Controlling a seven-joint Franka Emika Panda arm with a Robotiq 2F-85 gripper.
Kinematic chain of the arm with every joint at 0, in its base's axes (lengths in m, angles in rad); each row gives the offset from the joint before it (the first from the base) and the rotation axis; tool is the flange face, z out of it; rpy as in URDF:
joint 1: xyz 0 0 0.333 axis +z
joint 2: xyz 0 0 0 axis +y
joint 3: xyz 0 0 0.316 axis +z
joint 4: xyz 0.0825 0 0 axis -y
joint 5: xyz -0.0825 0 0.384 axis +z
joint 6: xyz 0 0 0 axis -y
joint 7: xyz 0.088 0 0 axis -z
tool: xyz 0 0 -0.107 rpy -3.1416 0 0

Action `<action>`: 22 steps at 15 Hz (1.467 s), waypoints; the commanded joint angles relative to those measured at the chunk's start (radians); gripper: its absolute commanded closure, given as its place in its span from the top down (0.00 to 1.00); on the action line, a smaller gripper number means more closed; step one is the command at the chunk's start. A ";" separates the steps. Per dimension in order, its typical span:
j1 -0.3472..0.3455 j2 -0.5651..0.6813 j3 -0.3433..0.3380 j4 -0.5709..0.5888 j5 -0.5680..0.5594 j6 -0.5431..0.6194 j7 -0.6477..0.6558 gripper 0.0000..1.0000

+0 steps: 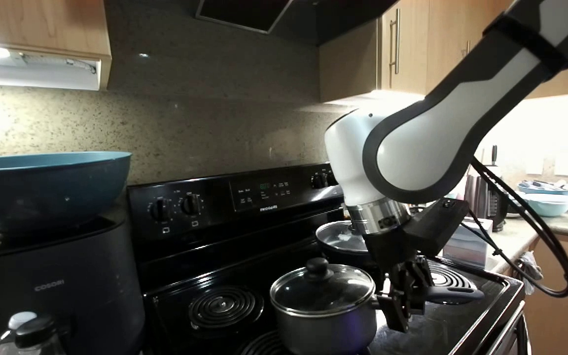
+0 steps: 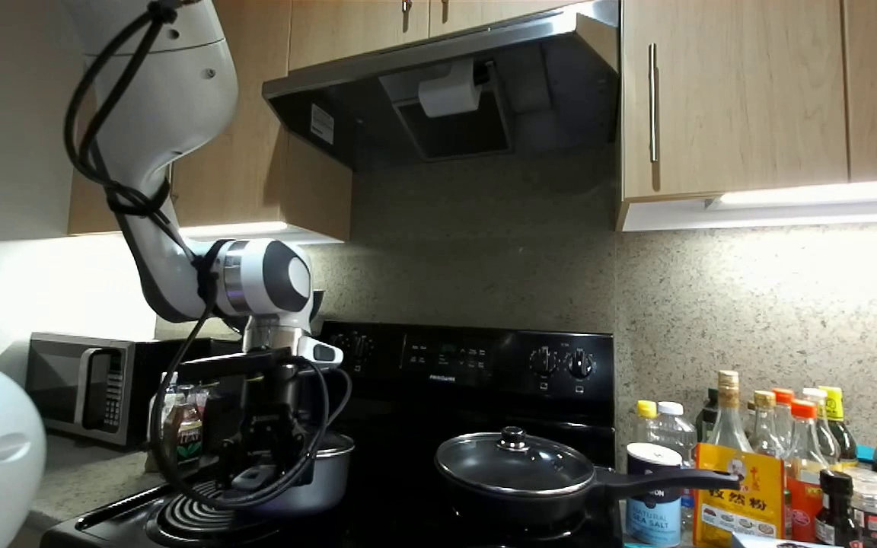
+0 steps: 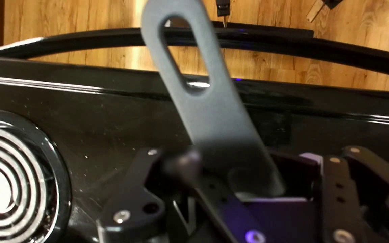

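Note:
A grey saucepan [image 1: 323, 333] with a glass lid [image 1: 316, 288] and black knob is at the stove. In an exterior view its bottom is cut off by the frame edge, so I cannot tell what it rests on. My gripper [image 1: 406, 318] is shut on the handle [image 1: 454, 295], close to the pot's side. Seen from the wrist, the slotted grey handle [image 3: 214, 111] runs up from between the jaws, and its lower part is in shadow. From the opposite side, the arm's cables and fingers partly cover the saucepan [image 2: 324, 483].
A lidded frying pan [image 2: 518, 511] sits on the stove beside the saucepan. Coil burners [image 1: 225, 305] lie around them. The oven door handle [image 3: 268, 37] runs along the front. An air fryer [image 1: 52, 291] carries a blue bowl [image 1: 52, 192]. Several bottles [image 2: 804, 449] crowd the counter.

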 commanded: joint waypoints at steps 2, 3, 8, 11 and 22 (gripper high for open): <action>-0.061 -0.054 -0.045 -0.073 0.004 -0.001 0.034 0.00; -0.071 -0.054 -0.054 -0.081 0.008 0.003 0.033 0.00; -0.089 -0.055 -0.074 -0.103 0.020 -0.008 0.012 0.00; -0.076 -0.037 -0.072 -0.093 0.053 -0.032 -0.048 0.00; -0.063 0.078 -0.045 -0.023 0.026 -0.062 -0.004 0.55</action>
